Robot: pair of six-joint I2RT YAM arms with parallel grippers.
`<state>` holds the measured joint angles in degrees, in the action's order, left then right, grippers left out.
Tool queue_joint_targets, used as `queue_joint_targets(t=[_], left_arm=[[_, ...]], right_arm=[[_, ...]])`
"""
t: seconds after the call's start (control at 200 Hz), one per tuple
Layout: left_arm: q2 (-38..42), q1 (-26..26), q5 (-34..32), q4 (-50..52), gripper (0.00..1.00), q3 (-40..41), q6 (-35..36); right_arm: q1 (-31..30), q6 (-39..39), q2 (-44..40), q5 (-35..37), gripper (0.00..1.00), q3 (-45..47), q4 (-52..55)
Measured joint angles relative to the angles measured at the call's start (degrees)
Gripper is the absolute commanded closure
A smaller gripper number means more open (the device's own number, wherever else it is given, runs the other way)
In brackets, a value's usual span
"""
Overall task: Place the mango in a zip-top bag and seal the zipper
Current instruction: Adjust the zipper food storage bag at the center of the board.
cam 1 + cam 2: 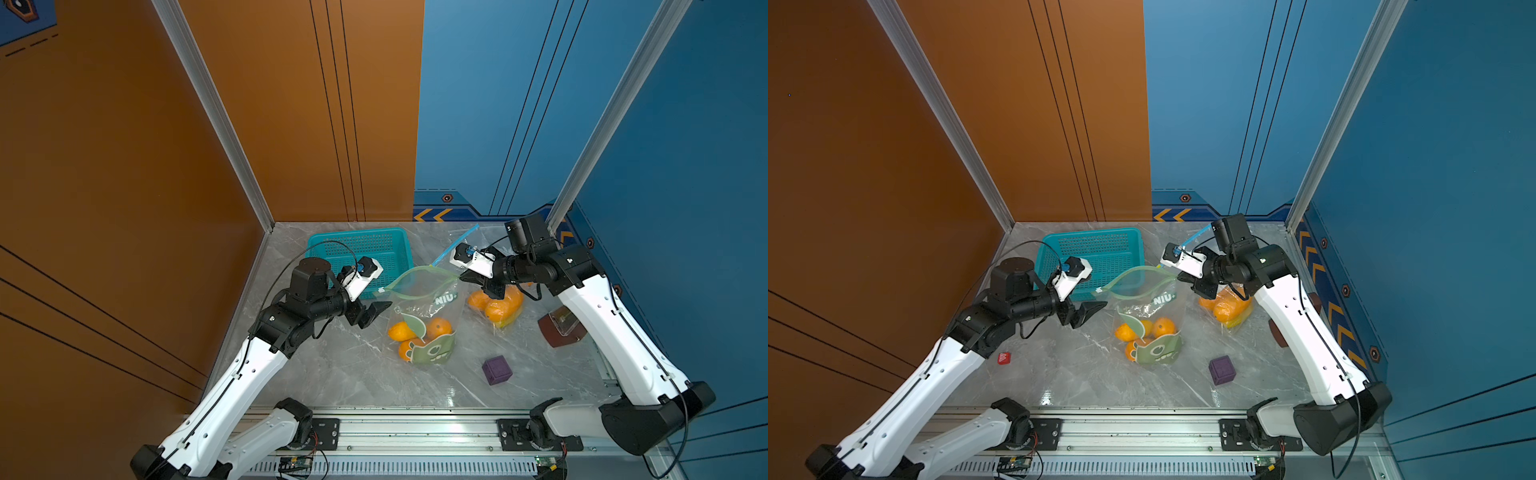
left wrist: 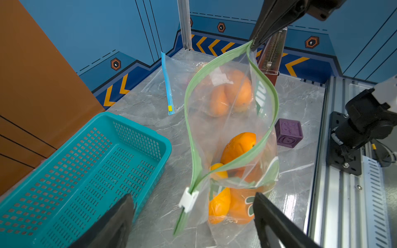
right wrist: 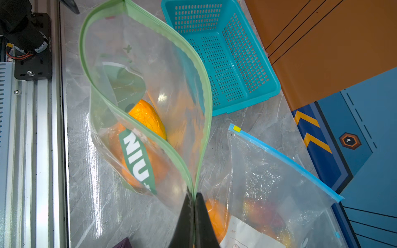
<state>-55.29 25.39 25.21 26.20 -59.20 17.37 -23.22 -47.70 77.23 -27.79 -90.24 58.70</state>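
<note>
1-corner hold: R gripper pinched shut on zip bag zipper end; L gripper wide open, empty, near slider. Mango inside, mouth unsealed. Risk: slack mouth twisting, slider missed.

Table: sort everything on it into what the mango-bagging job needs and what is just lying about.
Job: green-zip bag, mangoes inside it, white slider, right pincer shut on the bag's corner, left pincer open.
Lying about: teal basket, blue-zip bag of fruit, purple cube, brown box, small red piece.
</note>
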Motion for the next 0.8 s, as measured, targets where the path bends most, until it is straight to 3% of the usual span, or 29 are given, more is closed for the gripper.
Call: queue_joint_targets(t=[0.22, 0.43, 0.521, 0.666, 0.801], left_arm=[[3.0, -5.8, 2.3, -5.8, 0.07, 6.4, -5.3], [3.1, -18.6, 16.0, -27.3, 0.1, 17.6, -22.1], [3.0, -18.9, 20.4, -31.7, 0.12, 18.4, -25.6], [3.2, -18.2, 25.2, -36.2, 0.32, 18.5, -28.7], [2.2, -18.1, 27.8, -37.9, 0.33, 18.9, -29.9]], right_arm=[[0.1, 0.2, -1.1, -0.2, 1.0, 1.2, -0.9], [0.5, 0.2, -1.0, -0.7, 1.0, 1.2, -0.9], [0.7, 0.2, -1.1, -0.7, 1.0, 1.2, -0.9], [1.2, 0.2, -1.1, -0.9, 1.0, 1.2, -0.9], [1.3, 0.2, -1.1, -1.1, 1.0, 1.2, -1.0]])
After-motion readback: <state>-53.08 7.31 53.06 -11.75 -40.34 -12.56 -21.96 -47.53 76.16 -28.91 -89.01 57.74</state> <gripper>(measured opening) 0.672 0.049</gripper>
